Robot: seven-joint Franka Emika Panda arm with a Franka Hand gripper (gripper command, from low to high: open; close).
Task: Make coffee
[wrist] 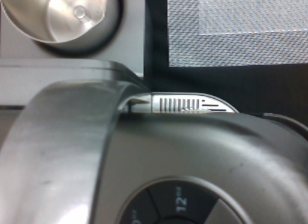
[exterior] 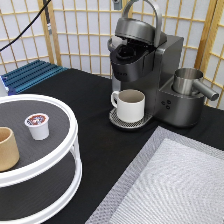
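Nearest cam, ext. view's bottom-left: white two-tier round rack (exterior: 70, 145) w/ dark liner. On its upper tier, far left, tan cup (exterior: 6, 148), cut by the frame edge. Just to its right, apart from it, the coffee pod (exterior: 37, 125): upright, foil top up, long axis vertical, bare liner all round it, rack rim near on the right side. Untouched, not loaded yet.

Behind rack, blue slatted tray (exterior: 30, 75) by the screen.

Mid-frame: white mug (exterior: 130, 105) already on the drip plate of the coffee machine (exterior: 165, 75), handle to ext. view's left. Machine lid (exterior: 135, 30) is up, arched handle raised; brew chamber under it looks empty, tho too dark to be sure.

Gripper (exterior: 117, 4): only a small dark bit shows at ext. view's top edge, above-left of the lid. Can't tell how open it is or whether it has hold of anything. Wrist view backs the position: close over the lid (wrist: 173, 165), w/ steel jug (wrist: 61, 20) and grey mat (wrist: 248, 30) beyond.

So pod lies down and to ext. view's left of gripper, well apart, black tabletop btwn w/ nothing on it.

Right: steel jug (exterior: 187, 81) on machine's side; grey mat (exterior: 175, 185) at bottom-right.
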